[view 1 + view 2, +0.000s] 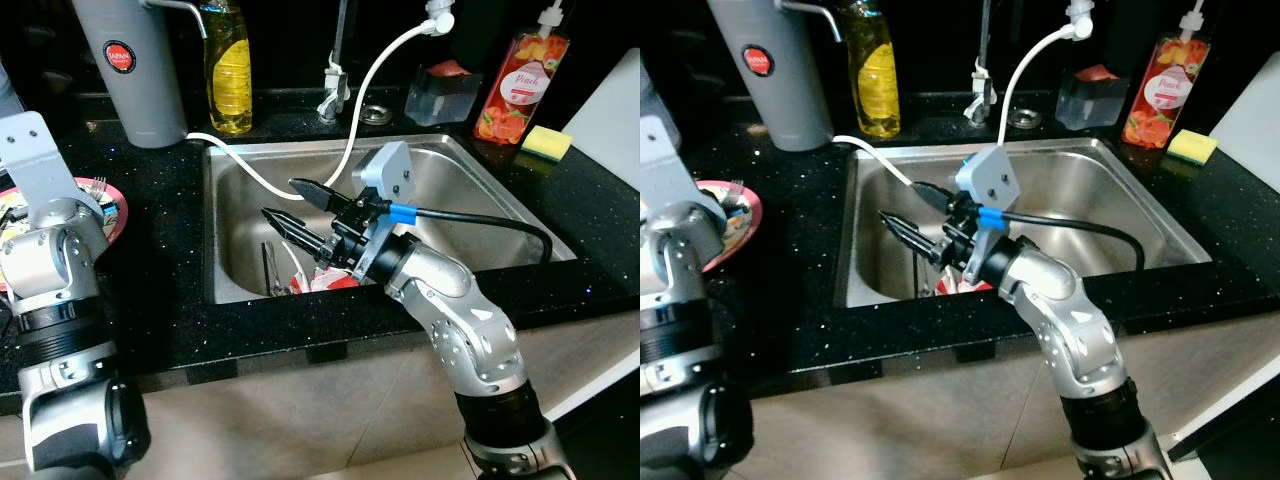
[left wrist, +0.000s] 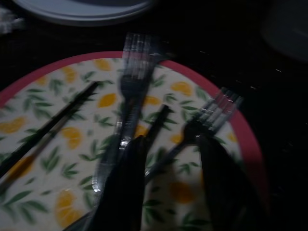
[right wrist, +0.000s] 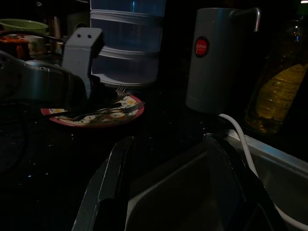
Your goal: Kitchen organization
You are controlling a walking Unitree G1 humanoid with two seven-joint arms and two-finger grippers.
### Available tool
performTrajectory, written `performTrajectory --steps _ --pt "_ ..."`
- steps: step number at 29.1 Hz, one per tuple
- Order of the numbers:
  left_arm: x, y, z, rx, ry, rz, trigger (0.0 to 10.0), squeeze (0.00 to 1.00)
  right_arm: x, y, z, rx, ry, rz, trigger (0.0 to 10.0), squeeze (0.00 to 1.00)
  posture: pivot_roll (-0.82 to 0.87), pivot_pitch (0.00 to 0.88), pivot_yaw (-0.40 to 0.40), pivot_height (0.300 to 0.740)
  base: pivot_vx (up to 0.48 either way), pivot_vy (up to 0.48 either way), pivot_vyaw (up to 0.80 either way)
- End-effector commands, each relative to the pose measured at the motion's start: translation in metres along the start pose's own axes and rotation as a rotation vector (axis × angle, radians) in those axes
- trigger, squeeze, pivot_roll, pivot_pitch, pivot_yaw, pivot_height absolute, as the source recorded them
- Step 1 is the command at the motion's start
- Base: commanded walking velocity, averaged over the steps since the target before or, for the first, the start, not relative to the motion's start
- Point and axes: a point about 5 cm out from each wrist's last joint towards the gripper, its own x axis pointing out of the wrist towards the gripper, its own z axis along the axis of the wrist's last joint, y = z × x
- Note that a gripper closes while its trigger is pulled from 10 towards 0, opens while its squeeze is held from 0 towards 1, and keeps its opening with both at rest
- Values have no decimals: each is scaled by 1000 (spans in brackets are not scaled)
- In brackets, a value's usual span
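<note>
The right gripper (image 1: 292,204) hangs above the left half of the sink (image 1: 480,180), its 2 black fingers spread apart and pointing left, with nothing between them. Behind it the silver forearm bends at the elbow and drops below the front edge of the counter (image 1: 160,320). A black cable runs from the wrist across the sink's front rim.

The left gripper (image 2: 168,183) sits low over the plate (image 1: 118,205) at the left of the counter, fingers parted and empty, their tips just above the cutlery. Its arm rises from the lower left, with the wrist bracket standing upright over the plate.

The plate has a red rim and an orange-and-leaf pattern. On it lie 2 forks (image 2: 132,91) and 2 black chopsticks (image 2: 53,122), all loosely side by side.

In the sink bottom, beneath the right gripper, lie thin utensils (image 1: 272,270) beside something red and white (image 1: 330,280) that I cannot identify. A white hose (image 1: 365,95) curves over the sink's back rim.

Behind the sink stand a grey flask (image 1: 130,60), a yellow oil bottle (image 1: 228,70), a soap dispenser (image 1: 518,85) and a yellow sponge (image 1: 546,143).
</note>
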Motion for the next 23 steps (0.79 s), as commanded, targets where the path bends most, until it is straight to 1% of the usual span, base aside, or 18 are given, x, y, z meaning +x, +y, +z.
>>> performTrajectory --steps 1,5,6,7,11,13,14,15,17,20,21,22,23 --pt "-3 2 2 -22 5 40 10000 1000 -1 -3 0 -1 -1 -11 10000 0 82 0 -2 740 0 0 0" --pt "-3 12 3 -39 21 112 10000 1000 -1 -2 0 0 -1 -12 10000 0 82 0 -2 740 0 0 0" --pt "-3 14 3 -43 28 123 10000 333 -1 -2 0 1 0 -12 10000 0 82 0 1 740 0 0 0" --pt "-3 15 2 -59 41 131 10000 0 -1 -2 0 2 0 -12 10000 0 82 0 1 740 0 0 0" --pt "-5 12 -4 -79 88 121 10000 0 0 -1 0 3 -3 -13 10000 0 84 0 5 740 0 0 0" --pt "-4 10 -11 -63 117 108 10000 0 0 -1 0 4 -4 -13 10000 0 84 0 5 740 0 0 0" --pt "-4 10 -11 -63 117 108 10000 0 0 -1 0 4 -4 -13 10000 0 84 0 5 740 0 0 0" --pt "-1 8 -20 -54 157 81 10000 0 0 -1 0 4 -6 -14 10000 0 84 0 8 740 0 0 0" --pt "-1 8 -20 -54 157 81 10000 0 0 -1 0 4 -6 -14 10000 0 84 0 8 740 0 0 0" --pt "4 10 -27 12 159 75 10000 0 0 -2 1 5 -15 -19 10000 0 84 0 12 740 0 0 0" --pt "4 10 -27 12 159 75 10000 0 0 -2 1 5 -15 -19 10000 0 84 0 12 740 0 0 0" --pt "7 15 -33 31 175 80 10000 0 -1 -3 2 5 -18 -21 10000 0 84 0 12 740 0 0 0" --pt "8 16 -34 31 179 85 10000 0 -1 -3 2 5 -19 -21 10000 0 84 0 12 740 0 0 0"
